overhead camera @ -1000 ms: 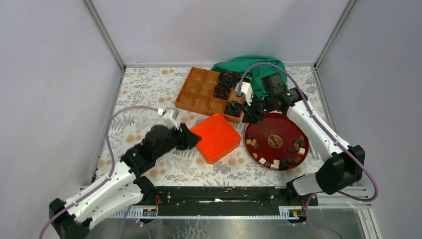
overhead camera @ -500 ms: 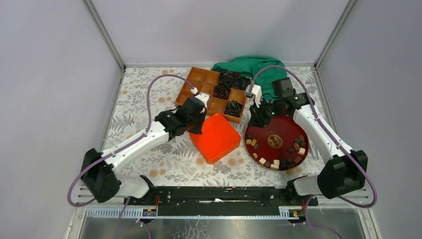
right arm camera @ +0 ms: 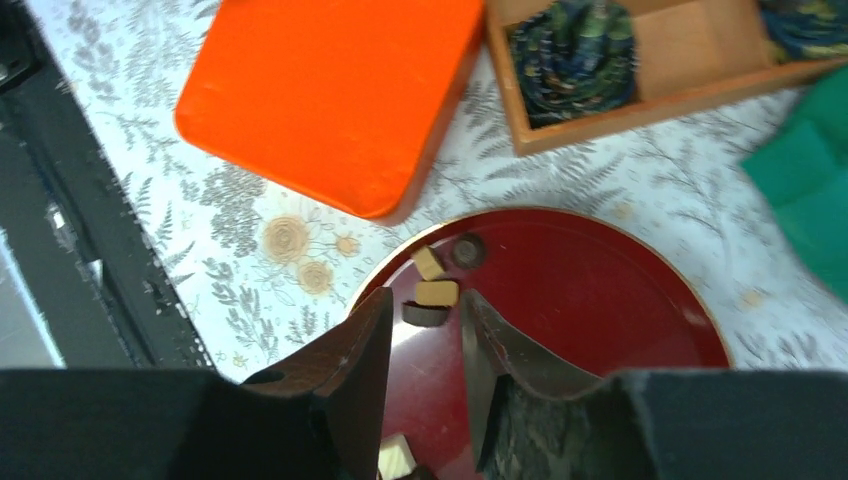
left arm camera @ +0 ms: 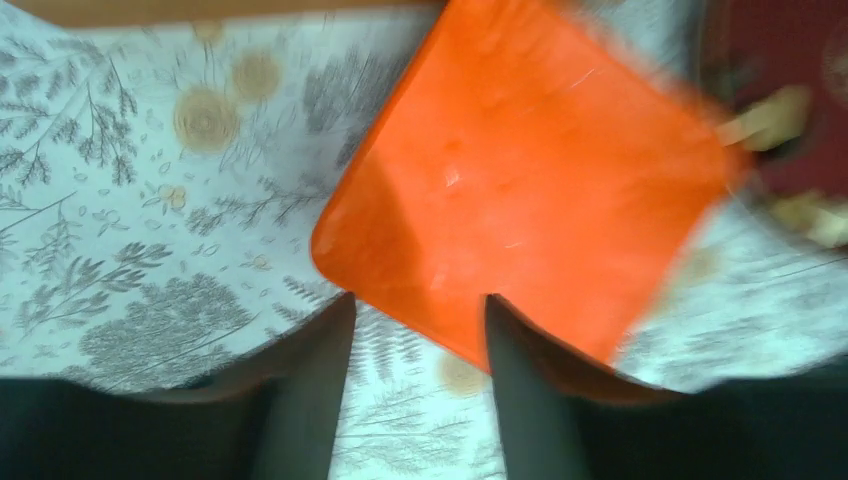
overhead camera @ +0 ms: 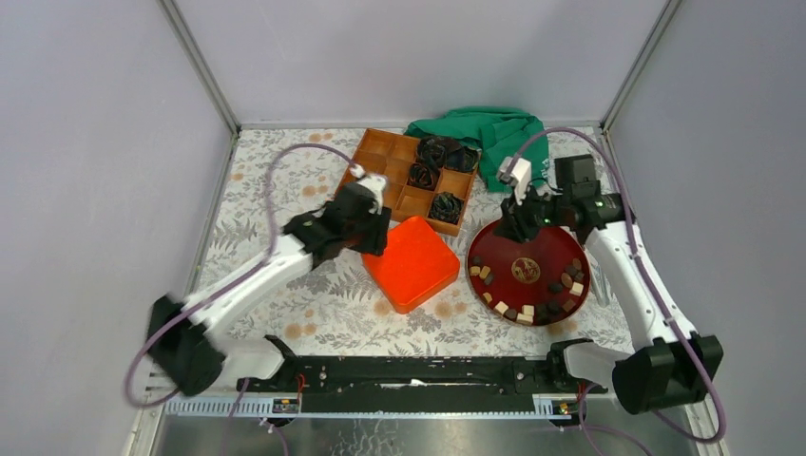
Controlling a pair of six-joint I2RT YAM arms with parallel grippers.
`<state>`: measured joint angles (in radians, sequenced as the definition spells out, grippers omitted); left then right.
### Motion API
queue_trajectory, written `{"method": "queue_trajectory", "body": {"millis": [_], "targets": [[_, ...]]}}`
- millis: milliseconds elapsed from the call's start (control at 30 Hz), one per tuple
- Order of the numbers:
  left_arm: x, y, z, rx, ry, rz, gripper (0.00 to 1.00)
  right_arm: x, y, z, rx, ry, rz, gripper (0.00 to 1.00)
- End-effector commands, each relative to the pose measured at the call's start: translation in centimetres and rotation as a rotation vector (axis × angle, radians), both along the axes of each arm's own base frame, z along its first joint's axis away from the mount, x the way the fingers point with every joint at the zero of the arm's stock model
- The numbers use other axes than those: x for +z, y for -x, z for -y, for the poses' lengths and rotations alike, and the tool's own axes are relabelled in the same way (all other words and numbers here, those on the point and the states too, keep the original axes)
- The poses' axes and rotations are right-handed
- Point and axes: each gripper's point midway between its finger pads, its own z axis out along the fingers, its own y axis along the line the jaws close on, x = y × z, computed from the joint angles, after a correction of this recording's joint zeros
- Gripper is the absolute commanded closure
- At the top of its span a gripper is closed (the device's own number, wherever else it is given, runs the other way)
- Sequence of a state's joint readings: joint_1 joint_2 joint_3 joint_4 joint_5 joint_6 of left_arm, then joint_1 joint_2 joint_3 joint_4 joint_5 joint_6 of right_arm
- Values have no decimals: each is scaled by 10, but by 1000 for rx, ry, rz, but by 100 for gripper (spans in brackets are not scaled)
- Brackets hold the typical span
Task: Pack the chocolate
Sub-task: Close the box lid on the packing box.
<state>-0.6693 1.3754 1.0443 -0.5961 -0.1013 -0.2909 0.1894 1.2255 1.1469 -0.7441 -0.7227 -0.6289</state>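
The chocolate (overhead camera: 527,309), small dark, tan and cream pieces, lies along the rim of a round dark red plate (overhead camera: 546,249). My right gripper (overhead camera: 504,233) hovers open over the plate's far left part. In the right wrist view its jaws (right arm camera: 425,305) stand apart above a dark piece (right arm camera: 425,316), a tan piece (right arm camera: 436,292) and another tan piece (right arm camera: 428,262), holding nothing. My left gripper (overhead camera: 378,239) is at the upper left edge of the orange lid (overhead camera: 411,261). The blurred left wrist view shows this gripper (left arm camera: 420,300) open, the lid's (left arm camera: 520,190) near edge between its tips.
A wooden box (overhead camera: 380,185) with square compartments stands at the back; several hold dark patterned bundles of cloth. A green cloth (overhead camera: 485,133) is bunched behind it. The tablecloth is floral. Grey walls enclose three sides, and a black rail runs along the near edge.
My left arm shifted slightly toward the back at the lid's upper left edge. My right gripper moved right, away from the wooden box, to above the plate's far left part.
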Motion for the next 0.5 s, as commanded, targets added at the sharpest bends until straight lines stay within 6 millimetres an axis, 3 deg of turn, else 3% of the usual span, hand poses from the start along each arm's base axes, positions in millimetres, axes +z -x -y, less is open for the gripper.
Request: {"method": "queue_trajectory", "body": {"millis": [0, 33, 167, 333, 467], "targets": [[143, -1, 4, 10, 349, 372, 14, 49, -6, 35, -122, 58, 183, 53], [164, 4, 0, 16, 415, 429, 3, 60, -6, 44, -156, 78, 213, 43], [221, 22, -16, 51, 582, 556, 1, 118, 7, 53, -244, 27, 333, 2], [283, 52, -18, 2, 726, 583, 1, 180, 32, 50, -320, -136, 385, 0], [307, 67, -24, -15, 769, 604, 1, 215, 48, 43, -288, -240, 416, 0]]}}
